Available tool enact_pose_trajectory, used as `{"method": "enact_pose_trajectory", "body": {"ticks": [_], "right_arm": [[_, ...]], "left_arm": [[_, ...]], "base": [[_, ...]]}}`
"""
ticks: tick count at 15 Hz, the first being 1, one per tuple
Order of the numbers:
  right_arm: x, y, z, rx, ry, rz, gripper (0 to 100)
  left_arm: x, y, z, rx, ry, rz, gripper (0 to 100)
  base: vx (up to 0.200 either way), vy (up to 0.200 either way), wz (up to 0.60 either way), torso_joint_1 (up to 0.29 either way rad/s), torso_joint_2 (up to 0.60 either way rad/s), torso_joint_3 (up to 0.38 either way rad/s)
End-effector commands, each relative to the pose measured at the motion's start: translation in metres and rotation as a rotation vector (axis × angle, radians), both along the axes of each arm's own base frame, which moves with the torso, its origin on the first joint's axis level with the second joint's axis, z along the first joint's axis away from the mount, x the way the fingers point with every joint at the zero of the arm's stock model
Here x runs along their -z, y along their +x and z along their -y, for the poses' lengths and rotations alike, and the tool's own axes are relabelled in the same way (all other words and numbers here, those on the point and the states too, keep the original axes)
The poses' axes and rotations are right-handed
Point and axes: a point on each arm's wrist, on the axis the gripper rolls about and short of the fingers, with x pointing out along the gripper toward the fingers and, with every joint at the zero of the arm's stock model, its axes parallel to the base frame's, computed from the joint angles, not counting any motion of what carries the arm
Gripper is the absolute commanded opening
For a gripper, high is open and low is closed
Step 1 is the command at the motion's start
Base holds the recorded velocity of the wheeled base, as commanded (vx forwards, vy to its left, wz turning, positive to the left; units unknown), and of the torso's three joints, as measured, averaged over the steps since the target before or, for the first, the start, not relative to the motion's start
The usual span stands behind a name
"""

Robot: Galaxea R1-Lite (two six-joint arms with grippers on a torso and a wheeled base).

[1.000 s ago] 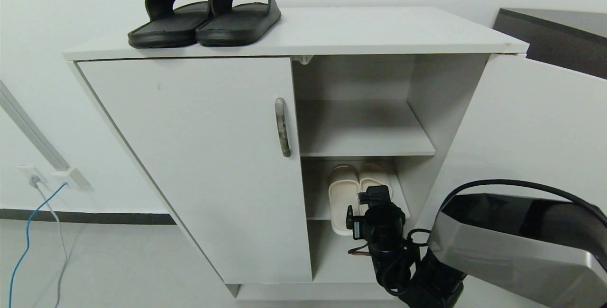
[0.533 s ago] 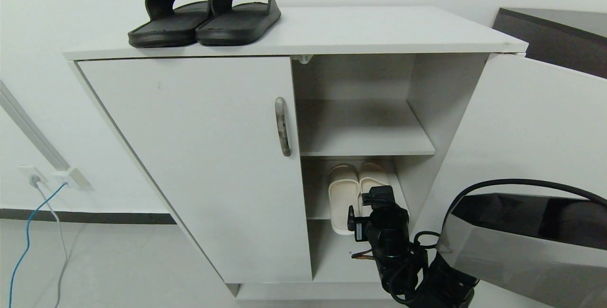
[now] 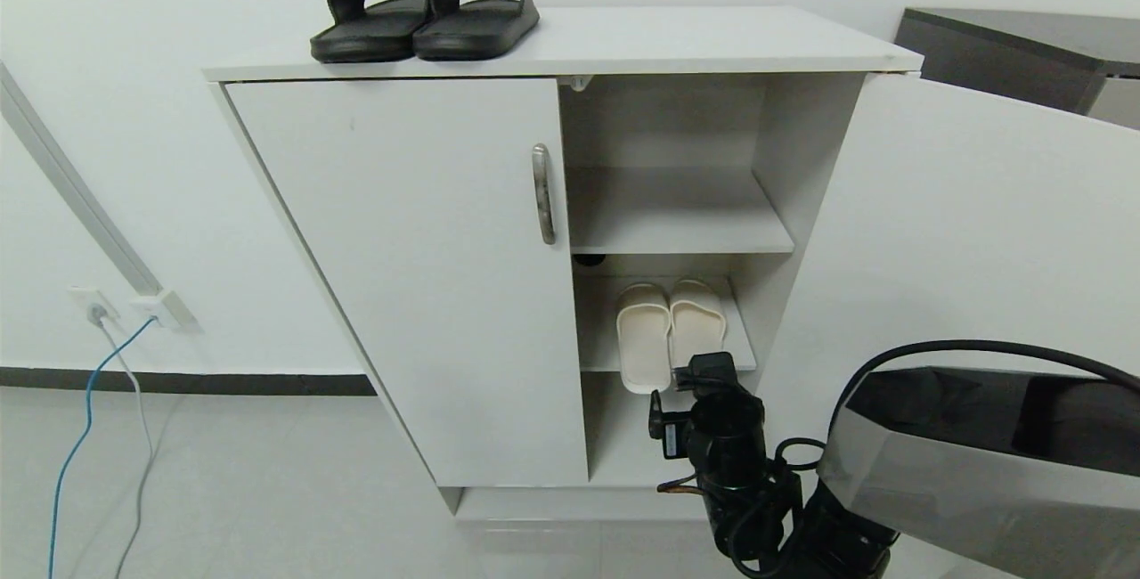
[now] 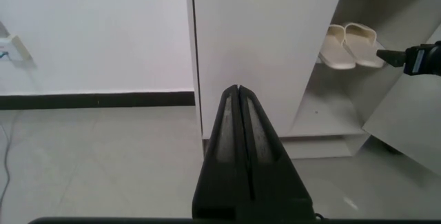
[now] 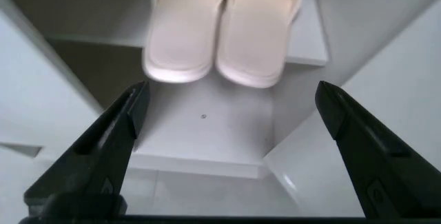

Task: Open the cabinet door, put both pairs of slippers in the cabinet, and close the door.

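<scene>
White wall (image 3: pixel 107 44) is taking up the left of the room, with a socket (image 3: pixel 93 307) sitting low on it and a blue cable (image 3: pixel 80 445) trailing down to the pale tiled floor (image 3: pixel 223 490). Low before the cabinet (image 3: pixel 712 31), facing its shut left door (image 3: pixel 410 276), the left tool (image 4: pixel 238 89) is hanging with its fingers pressed flat together, gripping nothing.

On the cabinet top, toward its left end, the black slippers (image 3: pixel 427 9) are lying side by side. A metal handle (image 3: pixel 541 194) is running down the left door's inner edge. Beside it the right half is standing open: the upper shelf (image 3: pixel 677 223) is bare, and the cream slippers (image 3: pixel 670 330) are resting together on the lower shelf (image 3: pixel 739 352), the left one poking a little past its front edge. Just in front of them the right tool (image 5: pixel 232 93) is hovering with its fingers spread wide, carrying nothing. The right door (image 3: pixel 962 232) is swung out fully, and a dark piece of furniture (image 3: pixel 1006 53) is showing behind it.

The cream pair is looking stowed, so the job is appearing to be about half done. The next move is likely calling for an arm to rise well up and leftward to the black slippers, pinch both together, and bring them down to the free upper shelf. The protruding cream slipper may be needing a nudge inward before the right door can shut cleanly.
</scene>
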Motion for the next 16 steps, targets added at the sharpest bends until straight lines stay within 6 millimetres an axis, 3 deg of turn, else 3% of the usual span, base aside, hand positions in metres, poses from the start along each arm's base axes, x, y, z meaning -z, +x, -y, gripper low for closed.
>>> {"method": "enact_pose_trajectory", "body": {"ticks": [1,11,16], "right_arm": [[0.0024,-0.0006,0.0012,0.001,-0.009,-0.007,100],[0.0031,-0.0027,0.0019,0.012,-0.022,-0.008,100],[0.0003,-0.0047,0.004,0.016,-0.023,-0.005,100]], "left_arm": [[0.0,0.0001,0.0,-0.001,0.001,-0.001,0],[0.0,0.0001,0.0001,0.001,0.001,-0.001,0],[0.0,0.0001,0.0001,0.001,0.001,-0.001,0]], "base": [[0.0,0.0,0.0,0.0,0.0,0.0],[0.0,0.0,0.0,0.0,0.0,0.0],[0.0,0.0,0.0,0.001,0.0,0.138]]}}
